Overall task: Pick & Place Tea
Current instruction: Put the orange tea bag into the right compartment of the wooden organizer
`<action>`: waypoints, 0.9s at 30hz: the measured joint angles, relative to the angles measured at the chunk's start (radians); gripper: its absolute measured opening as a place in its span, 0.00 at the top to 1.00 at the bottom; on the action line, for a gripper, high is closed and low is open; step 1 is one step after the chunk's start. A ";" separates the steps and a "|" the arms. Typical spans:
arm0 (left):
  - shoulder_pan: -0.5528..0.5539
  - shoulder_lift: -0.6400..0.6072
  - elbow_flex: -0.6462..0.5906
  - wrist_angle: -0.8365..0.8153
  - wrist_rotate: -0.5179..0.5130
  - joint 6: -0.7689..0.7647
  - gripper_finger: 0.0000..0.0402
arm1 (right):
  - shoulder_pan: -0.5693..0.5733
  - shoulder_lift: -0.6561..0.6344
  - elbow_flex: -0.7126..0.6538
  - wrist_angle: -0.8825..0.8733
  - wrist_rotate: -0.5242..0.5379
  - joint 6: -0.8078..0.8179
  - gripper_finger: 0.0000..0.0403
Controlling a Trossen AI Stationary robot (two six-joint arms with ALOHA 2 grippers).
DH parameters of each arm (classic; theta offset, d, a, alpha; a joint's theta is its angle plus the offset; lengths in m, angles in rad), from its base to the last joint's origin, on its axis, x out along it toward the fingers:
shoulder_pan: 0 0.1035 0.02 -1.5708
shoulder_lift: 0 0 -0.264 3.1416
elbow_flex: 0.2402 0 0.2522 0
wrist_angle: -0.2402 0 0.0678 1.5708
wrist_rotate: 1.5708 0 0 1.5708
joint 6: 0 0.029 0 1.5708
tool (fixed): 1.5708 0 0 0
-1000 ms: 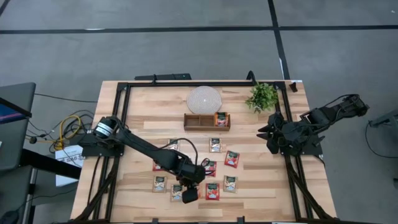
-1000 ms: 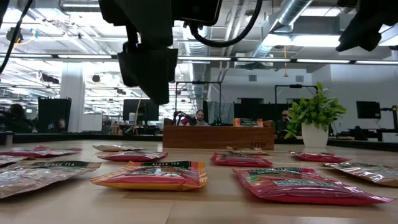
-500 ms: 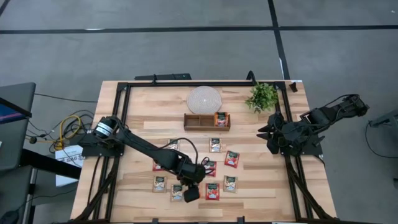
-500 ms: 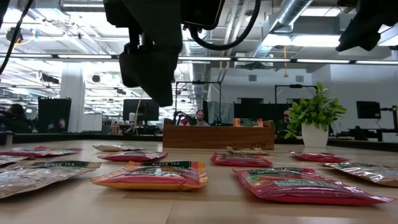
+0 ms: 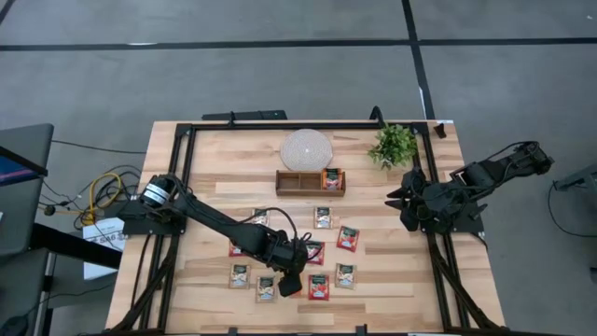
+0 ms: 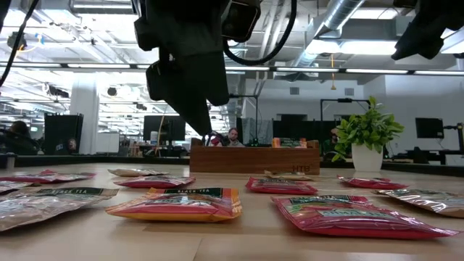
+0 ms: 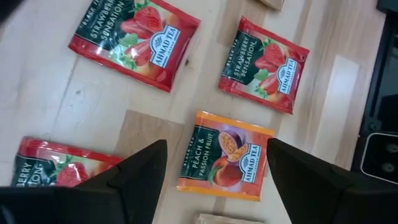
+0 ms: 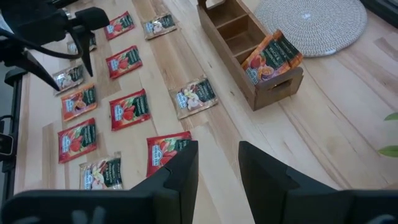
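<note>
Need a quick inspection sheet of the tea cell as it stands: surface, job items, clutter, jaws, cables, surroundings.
Surface: wooden table, black frame around it.
Job's things: tea sachets scattered flat on the near half; an orange sachet lies under the left gripper; two sachets stand in the wooden tray.
Clutter: round woven mat, potted plant.
Grippers: left jaws open above the sachets; right gripper waits at the table's right edge.
Cables: yellow coil off the left edge.
Surroundings: office, people at desks.

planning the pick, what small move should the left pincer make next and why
Probably lower straight down onto the orange tea packet. The left pincer hangs open above the table, the packet lies flat between its fingers, and nothing is held yet.
</note>
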 joint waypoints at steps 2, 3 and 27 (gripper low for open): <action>0.000 0.000 0.000 0.000 -0.005 0.000 0.33 | 0.000 0.000 0.000 0.000 0.000 0.000 0.73; 0.000 0.000 0.000 0.000 -0.009 -0.001 0.33 | 0.000 0.000 0.000 0.000 0.000 0.000 0.73; 0.001 0.068 0.000 -0.015 -0.064 0.140 0.33 | 0.000 0.000 0.000 0.001 0.001 0.000 0.73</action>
